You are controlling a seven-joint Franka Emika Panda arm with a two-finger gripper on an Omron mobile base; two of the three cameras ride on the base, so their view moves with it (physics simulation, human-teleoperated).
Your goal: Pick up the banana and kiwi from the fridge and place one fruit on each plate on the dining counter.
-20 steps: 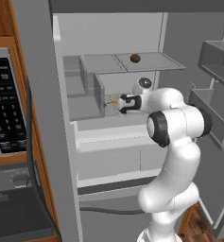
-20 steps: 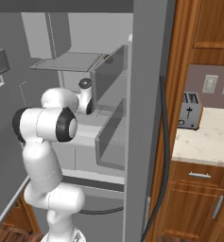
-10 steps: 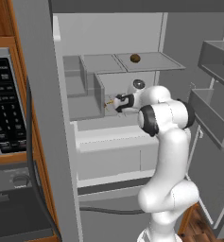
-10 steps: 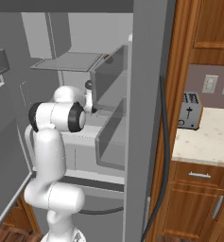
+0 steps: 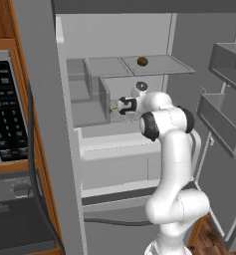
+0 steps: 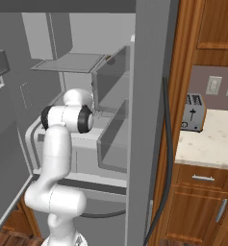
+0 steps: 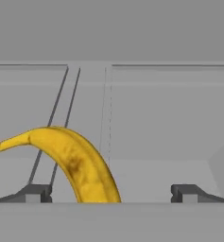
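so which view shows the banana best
The hand view: the banana arcs large and close between the open hand's fingertips, stem tip pointing left. The left base view shows a yellow speck at the hand, inside the fridge. In the right base view I can't make it out.

Base cams flank arm, share fridge [image 5: 139, 45]; hand cam close.

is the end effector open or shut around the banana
Open: in the hand view the end effector fingertips stand wide apart, and the banana rises between them, nearer one.
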